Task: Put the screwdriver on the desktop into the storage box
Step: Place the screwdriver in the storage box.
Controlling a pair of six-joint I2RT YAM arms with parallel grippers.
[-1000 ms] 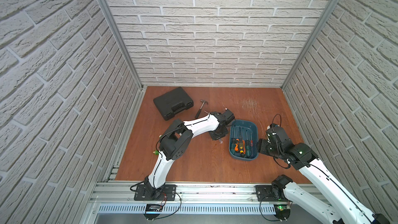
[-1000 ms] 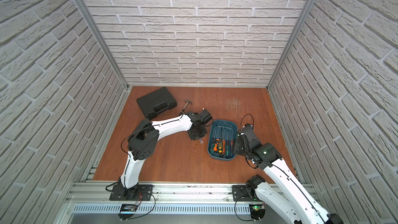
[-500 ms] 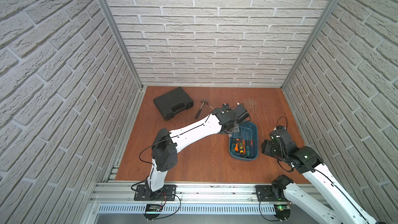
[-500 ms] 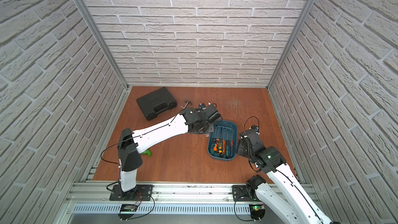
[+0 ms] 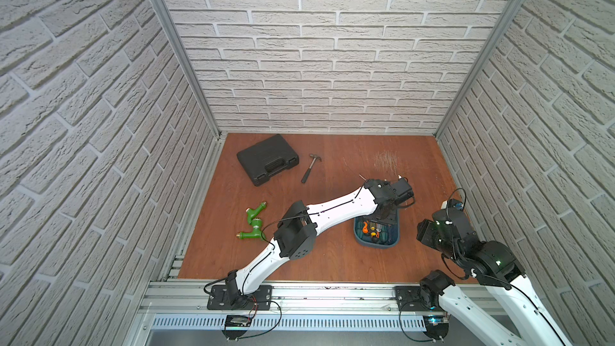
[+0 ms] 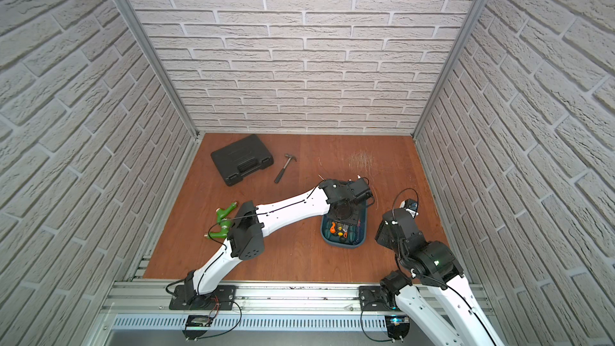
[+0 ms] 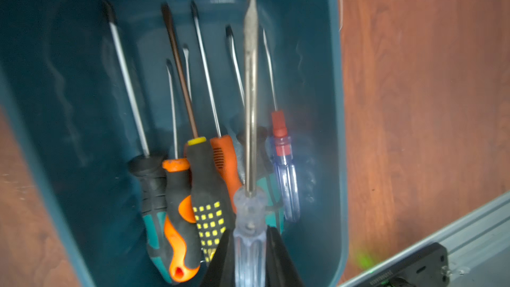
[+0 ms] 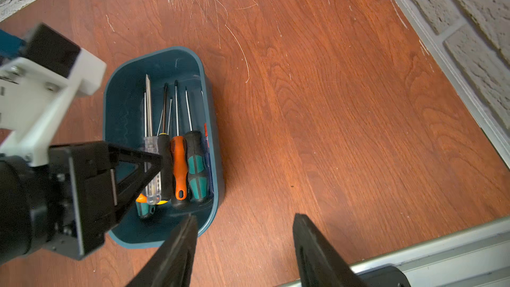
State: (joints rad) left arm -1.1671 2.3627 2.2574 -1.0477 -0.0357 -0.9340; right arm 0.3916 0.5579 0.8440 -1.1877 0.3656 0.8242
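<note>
White brick-pattern walls close in on three sides of the desktop (image 5: 332, 261), a reddish-brown board with a pale scratched patch just beyond the far end of the storage box (image 5: 376, 244). You have your left gripper (image 7: 249, 231) reaching over that box, its jaws clamped tight on the clear plastic handle of the screwdriver (image 7: 250, 92). In the left wrist view, the screwdriver's flat-tipped shaft runs along the box's length. It sits above the other screwdrivers (image 7: 193, 178) lying side by side inside, with its tip toward the box's far end wall. You cannot tell from these pictures whether it touches the ones beneath it.

The screwdrivers in the box have handles in orange, black with yellow squares, teal and black, and clear with a red collar. Their handles crowd the box's near end and their shafts all point the same way.

Your right gripper (image 8: 244, 218) hangs just to the right of the box, by its near end. Its jaws stand apart with only bare wood showing between them.

Well away from the box, toward the far left corner, you have a black tool case (image 5: 268, 163). A hammer (image 5: 309, 168) lies just beside it, on the side facing the box. A green plastic fitting (image 5: 253, 221) lies to the left of the box, past the left arm's elbow.
</note>
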